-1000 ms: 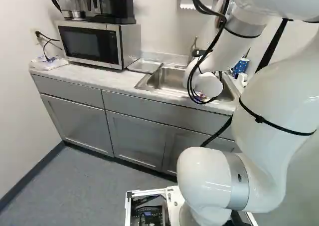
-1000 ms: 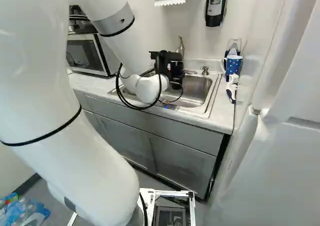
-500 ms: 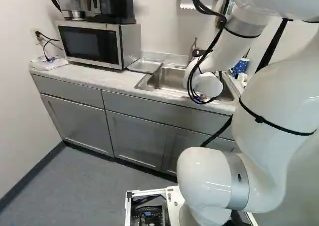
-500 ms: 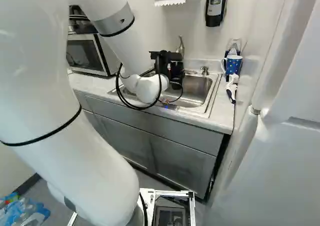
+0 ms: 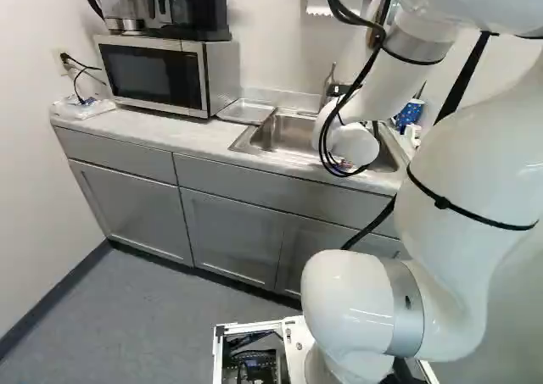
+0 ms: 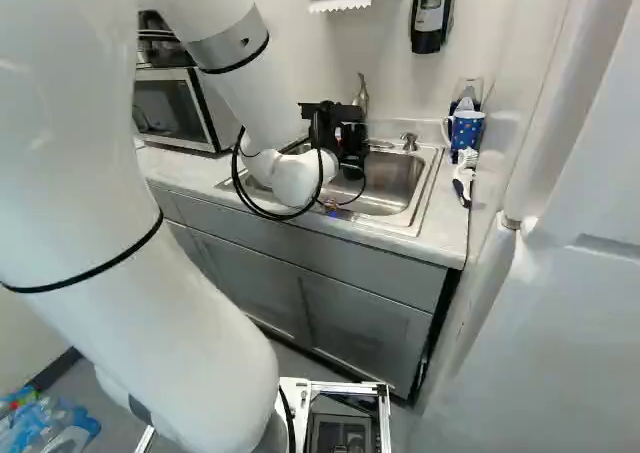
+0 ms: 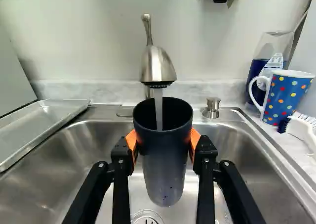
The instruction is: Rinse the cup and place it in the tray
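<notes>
Jaws are clamped on the dark cup [image 7: 164, 159] — water [image 7: 158, 108] streaming in.
It hangs over the sink [image 7: 261, 159], below the faucet [image 7: 157, 68] — the tray [image 7: 42, 122] lies beside the sink.

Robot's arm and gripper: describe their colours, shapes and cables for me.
The arm is smooth and white, with rounded joints, silver-grey collars and thin black straps. Black cables loop loosely outside it near the wrist. The gripper is black, with two slim, jointed fingers ending in orange pads.
</notes>
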`<state>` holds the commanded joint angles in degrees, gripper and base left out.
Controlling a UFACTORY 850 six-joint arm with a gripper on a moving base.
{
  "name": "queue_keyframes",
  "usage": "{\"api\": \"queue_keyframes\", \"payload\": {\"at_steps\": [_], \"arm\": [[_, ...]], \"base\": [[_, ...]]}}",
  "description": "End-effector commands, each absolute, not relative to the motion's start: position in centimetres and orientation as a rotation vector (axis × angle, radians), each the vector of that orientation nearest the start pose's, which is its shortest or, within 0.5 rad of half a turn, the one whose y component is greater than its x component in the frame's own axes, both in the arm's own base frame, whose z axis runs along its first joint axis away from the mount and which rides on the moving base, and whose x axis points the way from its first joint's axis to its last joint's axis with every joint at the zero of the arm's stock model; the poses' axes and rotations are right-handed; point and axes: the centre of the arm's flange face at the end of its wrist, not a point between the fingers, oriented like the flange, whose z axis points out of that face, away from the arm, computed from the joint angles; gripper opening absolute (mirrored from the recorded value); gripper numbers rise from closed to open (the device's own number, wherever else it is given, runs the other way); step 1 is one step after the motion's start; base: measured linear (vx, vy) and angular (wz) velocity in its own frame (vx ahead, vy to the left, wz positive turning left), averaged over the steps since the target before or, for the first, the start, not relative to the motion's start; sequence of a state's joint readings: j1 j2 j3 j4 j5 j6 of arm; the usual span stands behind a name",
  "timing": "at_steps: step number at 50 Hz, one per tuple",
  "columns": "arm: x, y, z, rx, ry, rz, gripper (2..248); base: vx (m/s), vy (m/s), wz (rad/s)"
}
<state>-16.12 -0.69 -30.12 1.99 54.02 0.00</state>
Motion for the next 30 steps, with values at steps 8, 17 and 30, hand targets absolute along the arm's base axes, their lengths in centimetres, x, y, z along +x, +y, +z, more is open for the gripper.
{"api": "queue_keyframes", "payload": {"at_steps": [8, 17, 30], "arm": [[41.63, -12.29, 44.63, -2.469, 0.407, -2.206, 122], [41.63, -12.29, 44.63, -2.469, 0.407, -2.206, 122], [41.63, -12.29, 44.63, -2.469, 0.407, -2.206, 122]], "base": [[0.000, 0.000, 0.000], [0.000, 0.000, 0.000], [0.000, 0.000, 0.000]]}}
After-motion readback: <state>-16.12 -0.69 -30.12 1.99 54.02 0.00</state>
